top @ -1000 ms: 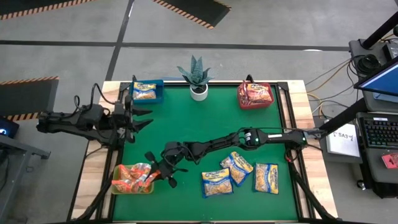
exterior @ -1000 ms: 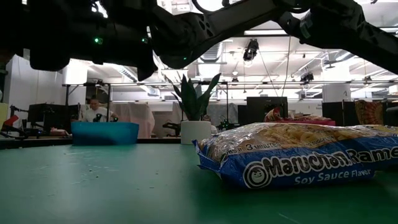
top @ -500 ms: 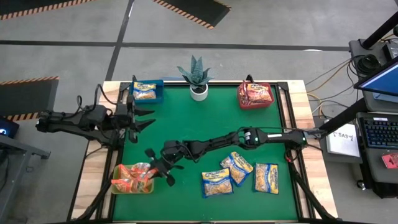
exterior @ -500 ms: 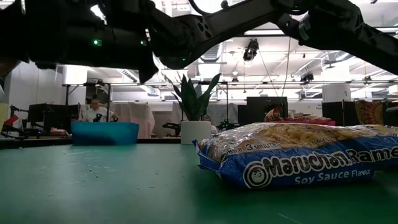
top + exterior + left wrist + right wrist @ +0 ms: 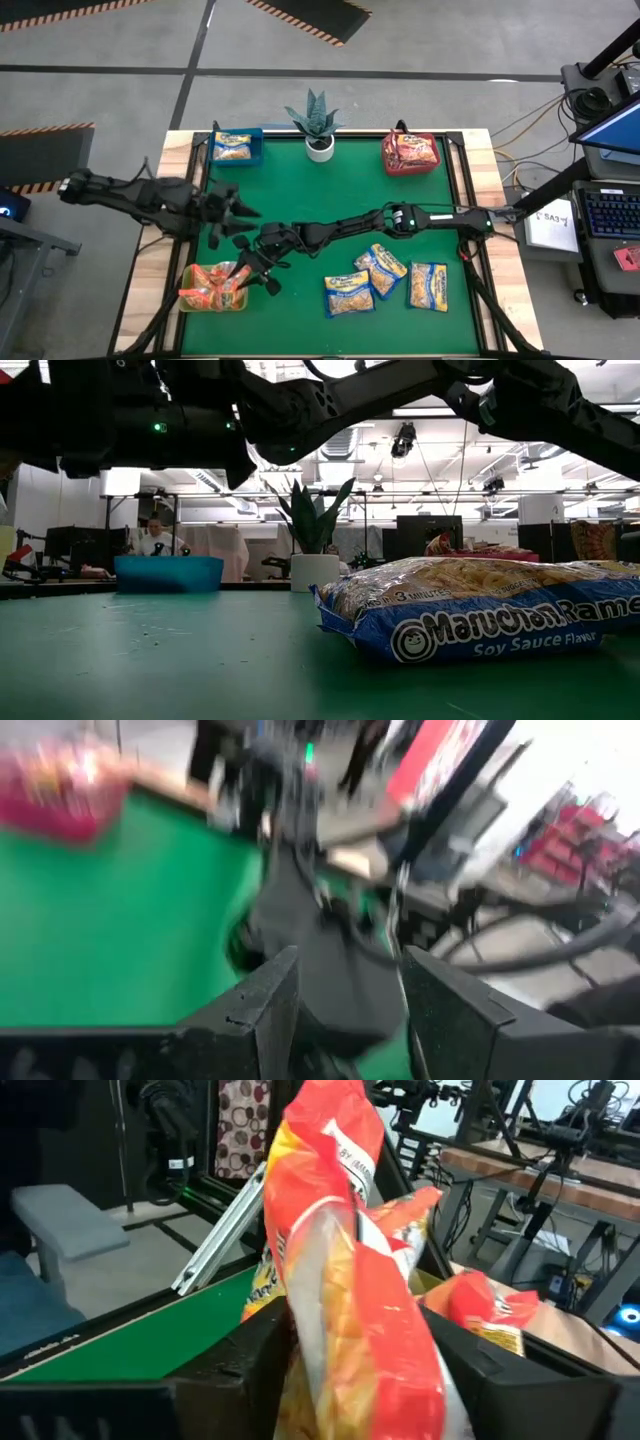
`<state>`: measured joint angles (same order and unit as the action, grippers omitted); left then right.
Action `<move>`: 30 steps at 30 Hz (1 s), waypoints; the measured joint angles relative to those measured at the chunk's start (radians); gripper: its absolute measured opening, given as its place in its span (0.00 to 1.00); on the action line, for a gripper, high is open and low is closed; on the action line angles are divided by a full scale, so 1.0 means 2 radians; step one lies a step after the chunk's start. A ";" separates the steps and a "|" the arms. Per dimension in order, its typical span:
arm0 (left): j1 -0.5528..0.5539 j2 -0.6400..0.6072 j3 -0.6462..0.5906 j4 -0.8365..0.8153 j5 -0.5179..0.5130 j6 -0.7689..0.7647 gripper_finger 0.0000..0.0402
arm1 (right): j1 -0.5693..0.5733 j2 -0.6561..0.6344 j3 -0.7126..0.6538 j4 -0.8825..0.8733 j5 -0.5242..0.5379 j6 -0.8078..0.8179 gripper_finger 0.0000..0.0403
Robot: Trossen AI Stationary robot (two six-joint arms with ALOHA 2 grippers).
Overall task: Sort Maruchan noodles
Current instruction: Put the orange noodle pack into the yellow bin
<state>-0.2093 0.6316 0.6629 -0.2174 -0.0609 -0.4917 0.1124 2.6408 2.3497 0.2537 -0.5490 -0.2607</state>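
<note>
Since the earlier frame, the left gripper (image 5: 240, 217) has moved from the table's left edge near the blue bin (image 5: 238, 148) toward the middle of the green table (image 5: 330, 210), and it now hangs just beside the right arm's wrist. The right gripper (image 5: 248, 281) has also crept a little further over the yellow-green bin (image 5: 213, 290) at the front left corner. In the right wrist view an orange packet (image 5: 350, 1270) stands almost upright between the right fingers (image 5: 250, 1370), above other orange packets (image 5: 207, 287) that lie in this bin; the fingers stand a little apart, and I cannot tell if they grip the packet or have let it go. The left fingers (image 5: 262, 1010) are apart with nothing between them. Three blue-edged yellow packets (image 5: 382, 270) lie flat on the table at the front right, near each other; the nearest one fills the right part of the low view. One more yellow packet (image 5: 232, 149) lies in the blue bin at the back left, and red packets (image 5: 411, 151) lie in the red bin (image 5: 408, 168) at the back right. A potted plant (image 5: 317, 122) stands between these two bins at the back edge.
</note>
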 joint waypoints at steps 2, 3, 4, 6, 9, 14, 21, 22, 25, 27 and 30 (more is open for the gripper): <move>-0.017 0.026 0.022 -0.038 -0.005 -0.023 0.40 | -0.001 0.000 0.000 -0.002 -0.017 -0.001 0.43; -0.025 0.039 0.038 -0.059 -0.009 -0.036 0.40 | -0.002 0.000 0.000 -0.004 -0.027 -0.003 0.43; -0.032 0.051 0.056 -0.082 -0.014 -0.046 0.40 | -0.002 0.000 0.000 -0.008 -0.033 -0.003 0.44; -0.042 0.079 0.097 -0.131 -0.015 -0.055 0.40 | -0.001 0.000 0.000 -0.011 -0.037 0.000 0.43; -0.051 0.122 0.173 -0.228 -0.017 -0.077 0.40 | 0.000 0.000 0.000 -0.010 -0.040 0.010 0.42; -0.072 0.195 0.300 -0.391 -0.018 -0.149 0.40 | -0.006 -0.001 0.000 -0.009 -0.038 0.034 0.40; -0.144 0.296 0.393 -0.523 -0.003 -0.292 0.42 | -0.004 -0.001 0.001 -0.001 -0.040 0.066 0.35; -0.157 0.308 0.405 -0.530 0.003 -0.309 0.44 | -0.004 -0.001 0.001 -0.001 -0.039 0.067 0.35; -0.191 0.337 0.443 -0.563 0.010 -0.372 0.50 | -0.004 -0.001 0.001 0.004 -0.039 0.075 0.34; -0.214 0.358 0.464 -0.596 0.011 -0.419 0.55 | -0.004 -0.001 0.001 0.010 -0.039 0.084 0.33; -0.250 0.392 0.483 -0.622 0.025 -0.471 0.62 | -0.004 -0.001 0.001 0.009 -0.026 0.085 0.32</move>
<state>-0.7101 1.4163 1.6281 -1.4619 -0.0100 -1.4338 0.1040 2.6385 2.3512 0.2723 -0.6006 -0.0910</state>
